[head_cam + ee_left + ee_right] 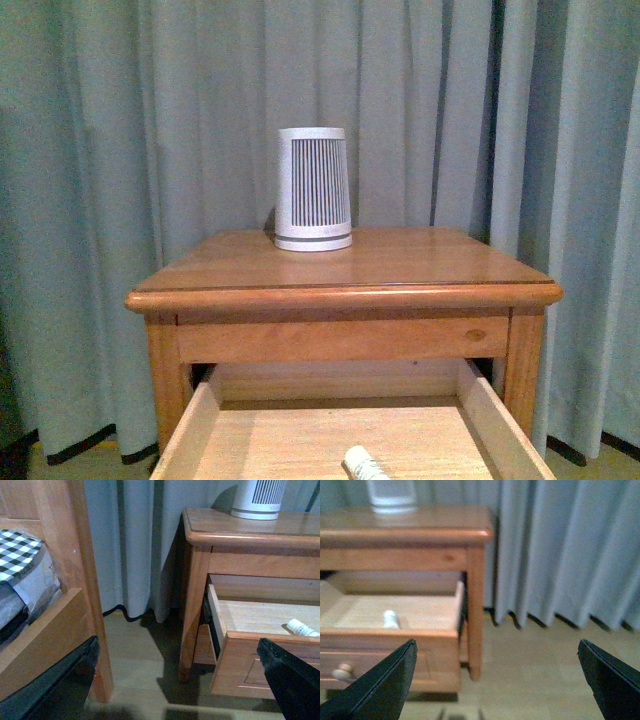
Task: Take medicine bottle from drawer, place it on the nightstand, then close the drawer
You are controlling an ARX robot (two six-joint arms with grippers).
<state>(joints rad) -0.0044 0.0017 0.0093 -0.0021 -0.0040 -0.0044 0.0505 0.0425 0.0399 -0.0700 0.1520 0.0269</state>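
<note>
The honey-brown nightstand (pixel 340 262) stands ahead with its top drawer (pixel 200 420) pulled out, pale wood inside. The white medicine bottle (pixel 365 464) lies on its side on the drawer floor near the front; it shows as the bottle (pixel 303 628) in the left wrist view and the bottle (pixel 390 619) in the right wrist view. My left gripper (pixel 180 680) is open, low and off the nightstand's left side, over the floor. My right gripper (pixel 496 677) is open, off the drawer's right front corner, holding nothing. The drawer knob (pixel 342 671) shows on the front panel.
A white ribbed, tapered appliance (pixel 314 189) stands at the back of the nightstand top. Grey curtains (pixel 100 150) hang behind and to both sides. A wooden bed frame (pixel 65 580) with checked bedding (pixel 17 555) is close on the left. Plain grey-beige floor (pixel 535 670) lies right of the nightstand.
</note>
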